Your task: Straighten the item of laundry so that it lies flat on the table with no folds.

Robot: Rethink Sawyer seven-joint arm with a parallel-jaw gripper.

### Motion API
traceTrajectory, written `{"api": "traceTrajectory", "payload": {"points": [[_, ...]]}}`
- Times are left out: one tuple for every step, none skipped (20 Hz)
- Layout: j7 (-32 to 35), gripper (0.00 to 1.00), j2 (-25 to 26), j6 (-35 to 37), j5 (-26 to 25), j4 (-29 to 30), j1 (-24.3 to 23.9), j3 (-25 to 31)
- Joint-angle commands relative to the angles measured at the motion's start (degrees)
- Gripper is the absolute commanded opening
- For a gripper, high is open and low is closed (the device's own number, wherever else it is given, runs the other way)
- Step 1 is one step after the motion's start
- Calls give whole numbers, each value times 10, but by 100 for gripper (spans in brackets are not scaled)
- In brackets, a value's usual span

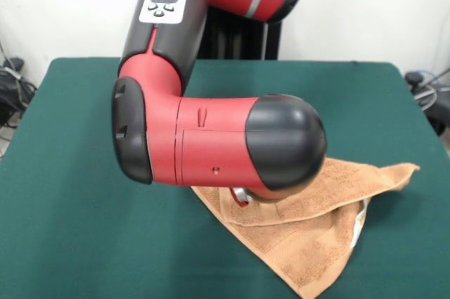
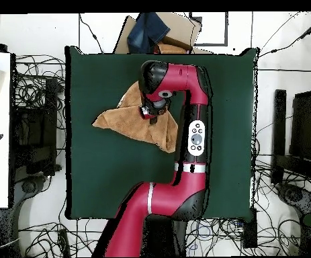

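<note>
Here the towel lies folded and rumpled on the green tabletop, near the edge opposite the robot's base, one corner trailing outward. The arm bends low over it, hiding the gripper, apparently at the cloth; its opening cannot be told.

No readable text anywhere. Small white label on the towel edge, print too small to make out.
</note>
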Motion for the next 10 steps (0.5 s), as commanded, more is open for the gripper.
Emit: {"api": "traceTrajectory", "payload": {"points": [[-133, 0, -23, -62, -28, 182, -5, -37], [-138, 0, -29, -65, -25, 196, -3, -39], [-141, 0, -34, -72, -24, 206, -1, -40], [-144, 0, -39, -76, -23, 214, 0, -40], [-146, 0, -43, -81, -23, 222, 2, -41], [-148, 0, -48, -86, -22, 230, 3, -41], [-151, 0, -53, -90, -22, 241, 6, -41], [-154, 0, -58, -95, -20, 251, 8, -42], [-156, 0, -64, -100, -18, 262, 11, -43], [-161, 0, -71, -105, -16, 275, 14, -45]]}}
